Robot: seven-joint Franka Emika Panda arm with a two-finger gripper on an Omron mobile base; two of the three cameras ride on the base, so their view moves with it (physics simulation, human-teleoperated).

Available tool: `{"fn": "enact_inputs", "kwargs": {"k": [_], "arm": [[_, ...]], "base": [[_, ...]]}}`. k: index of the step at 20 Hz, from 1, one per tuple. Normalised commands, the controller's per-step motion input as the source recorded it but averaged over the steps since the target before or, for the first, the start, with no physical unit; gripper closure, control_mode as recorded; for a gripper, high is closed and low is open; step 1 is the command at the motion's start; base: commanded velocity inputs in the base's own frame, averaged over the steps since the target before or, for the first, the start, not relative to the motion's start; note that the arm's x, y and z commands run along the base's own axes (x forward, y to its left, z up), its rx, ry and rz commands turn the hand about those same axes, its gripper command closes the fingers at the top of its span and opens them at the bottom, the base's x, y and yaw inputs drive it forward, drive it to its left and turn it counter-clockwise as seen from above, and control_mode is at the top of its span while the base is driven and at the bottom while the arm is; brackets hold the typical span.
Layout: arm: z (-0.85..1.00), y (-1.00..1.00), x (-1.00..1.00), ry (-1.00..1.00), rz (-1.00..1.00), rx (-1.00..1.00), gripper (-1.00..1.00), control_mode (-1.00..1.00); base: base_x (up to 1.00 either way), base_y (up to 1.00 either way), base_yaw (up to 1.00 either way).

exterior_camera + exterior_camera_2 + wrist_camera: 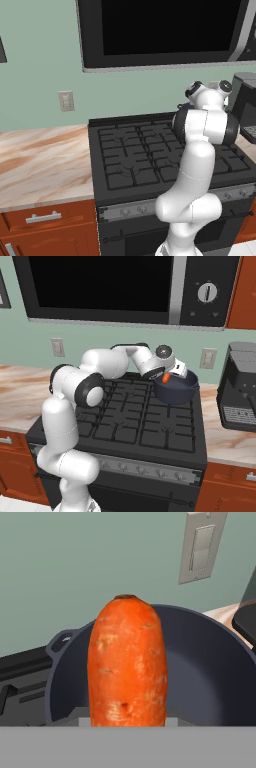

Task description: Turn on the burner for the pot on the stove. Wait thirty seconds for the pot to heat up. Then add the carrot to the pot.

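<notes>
The fingers (167, 377) are clamped on the small tapered orange carrot (127, 664), which sticks out from between them and hangs over the open mouth of the round, squat dark blue-grey pot (175, 389). The pot sits on the back right grate of the wide black gas stove (131, 417), near a black appliance (239, 387) on the marbled worktop (225, 437).

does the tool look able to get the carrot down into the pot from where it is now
Probably yes. The tool is shut on the carrot right at the near rim of the pot, and the hand view shows the pot's inside open and bare beyond the carrot, with nothing between them.
</notes>
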Motion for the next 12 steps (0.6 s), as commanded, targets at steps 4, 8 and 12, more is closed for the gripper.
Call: {"fn": "enact_inputs", "kwargs": {"k": [4, 8, 12], "arm": [[0.00, 0.00, 0.00, 0.00, 0.00, 0.00, 1.00, -1.00], [0.00, 0.00, 0.00, 0.00, 0.00, 0.00, 1.00, -1.00], [0.00, 0.00, 0.00, 0.00, 0.00, 0.00, 1.00, -1.00]], "base": [[0.00, 0.00, 0.00], [0.00, 0.00, 0.00], [0.00, 0.00, 0.00]]}}
